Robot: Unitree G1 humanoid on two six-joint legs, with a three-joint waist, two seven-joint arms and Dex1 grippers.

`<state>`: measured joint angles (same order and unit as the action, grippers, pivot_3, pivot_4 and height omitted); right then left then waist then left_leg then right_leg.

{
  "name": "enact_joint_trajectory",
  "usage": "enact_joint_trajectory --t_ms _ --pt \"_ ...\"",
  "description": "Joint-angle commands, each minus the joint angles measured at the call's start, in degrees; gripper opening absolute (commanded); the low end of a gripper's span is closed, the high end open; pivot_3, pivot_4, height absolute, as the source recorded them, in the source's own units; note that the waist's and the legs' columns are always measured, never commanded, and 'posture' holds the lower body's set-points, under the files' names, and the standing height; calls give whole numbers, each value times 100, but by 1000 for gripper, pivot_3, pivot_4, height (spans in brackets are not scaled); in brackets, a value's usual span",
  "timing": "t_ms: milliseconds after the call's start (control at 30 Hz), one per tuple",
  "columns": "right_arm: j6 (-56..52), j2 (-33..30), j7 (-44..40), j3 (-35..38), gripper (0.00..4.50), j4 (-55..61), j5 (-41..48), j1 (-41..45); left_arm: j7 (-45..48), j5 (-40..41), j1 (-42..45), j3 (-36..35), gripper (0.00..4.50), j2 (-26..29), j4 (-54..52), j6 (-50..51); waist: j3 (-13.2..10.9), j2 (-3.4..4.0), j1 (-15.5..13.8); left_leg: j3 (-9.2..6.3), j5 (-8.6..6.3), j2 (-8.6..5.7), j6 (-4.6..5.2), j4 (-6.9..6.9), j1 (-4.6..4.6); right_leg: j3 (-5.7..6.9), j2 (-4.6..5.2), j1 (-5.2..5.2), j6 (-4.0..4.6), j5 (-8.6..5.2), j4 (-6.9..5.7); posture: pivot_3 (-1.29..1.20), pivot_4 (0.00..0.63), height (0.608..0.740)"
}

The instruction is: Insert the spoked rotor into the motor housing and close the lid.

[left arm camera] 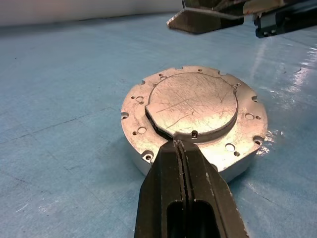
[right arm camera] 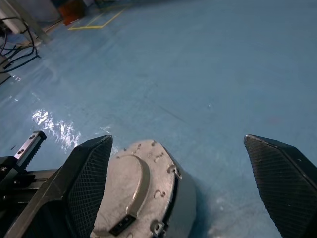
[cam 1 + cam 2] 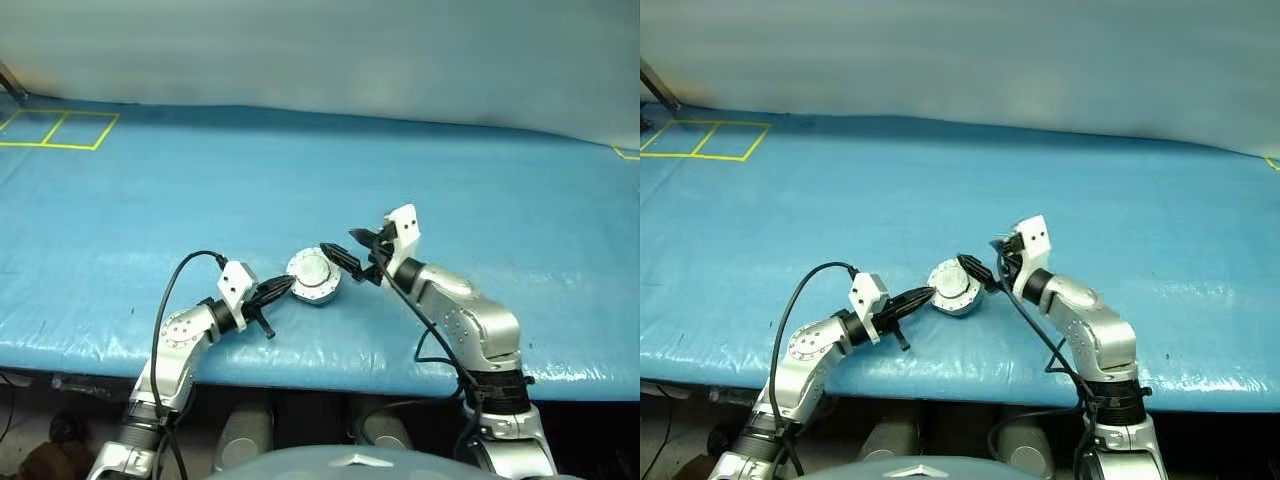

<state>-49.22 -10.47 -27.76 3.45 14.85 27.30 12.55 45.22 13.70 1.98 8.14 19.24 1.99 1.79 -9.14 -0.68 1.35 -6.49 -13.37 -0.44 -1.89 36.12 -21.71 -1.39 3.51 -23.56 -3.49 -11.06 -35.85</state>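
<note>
The motor housing (image 3: 314, 279) sits on the blue bench (image 3: 320, 180) near its front edge – a short round silver can. The lid (image 1: 192, 103) lies flat on top, a scratched plain grey disc inside a flange dotted with small screw holes. Left gripper (image 3: 289, 284) has its jaws pressed together, tips at the housing's rim. Right gripper (image 3: 353, 247) hangs just beside the housing – jaws spread wide, holding nothing.

The inside of the motor housing (image 1: 194, 126) is covered by the closed lid (image 1: 192, 103), so nothing within can be seen. In the right wrist view, the housing's near side is cut off by the picture's edge.
</note>
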Motion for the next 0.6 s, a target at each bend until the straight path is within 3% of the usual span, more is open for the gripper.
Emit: enact_joint_trajectory --t_ms 33,300,567,600 --pt "-867 265 205 703 4485 113 989 -166 46 -55 -55 101 0 -4 16 7 -1 2 5 0 0 0 0 -2 0 0 0 -2 1 0 0 0 150 740" --pt "-1737 737 585 1219 4485 -188 1956 -332 62 -76 -29 114 0 14 56 -50 -3 6 24 2 0 2 0 -4 0 0 -1 -3 2 -2 -1 0 150 740" --pt "-1904 1045 840 1336 4485 -636 2392 -279 45 -99 -36 109 0 26 83 -108 -3 7 26 2 0 2 0 -6 -3 0 -1 -6 1 -2 1 0 150 740" --pt "-1907 1067 866 1358 4312 -676 2440 -275 44 -99 -40 108 0 27 87 -113 -4 8 26 2 0 2 0 -6 -2 0 -1 -6 1 -2 1 0 150 740"
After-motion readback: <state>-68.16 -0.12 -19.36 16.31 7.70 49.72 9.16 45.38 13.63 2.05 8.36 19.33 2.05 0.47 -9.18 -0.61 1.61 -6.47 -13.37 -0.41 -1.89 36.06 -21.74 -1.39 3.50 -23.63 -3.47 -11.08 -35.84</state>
